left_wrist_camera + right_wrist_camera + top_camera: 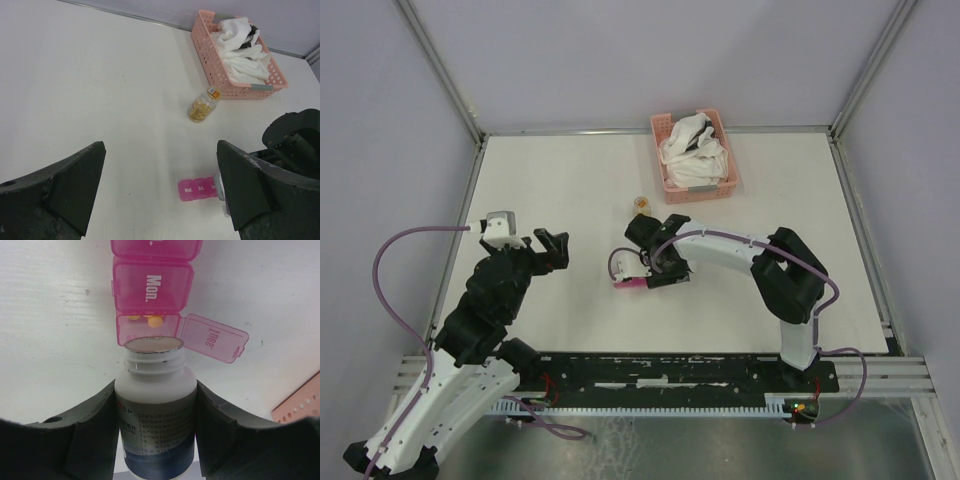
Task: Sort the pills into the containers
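A magenta pill-box strip [152, 287] lies on the white table; it also shows in the top view [628, 283] and the left wrist view [198, 189]. Its "Tue." compartment stands open, lid [213, 338] flipped aside, with two yellow pills [155, 319] inside. My right gripper [155, 405] is shut on an uncapped white pill bottle [155, 405], its mouth tipped over the open compartment. My left gripper [160, 190] is open and empty, hovering left of the strip [542, 248].
A small clear bottle of yellow pills [203, 106] stands behind the strip [642, 206]. A pink lattice basket with white cloths [694, 152] sits at the back. Metal frame rails and walls bound the table.
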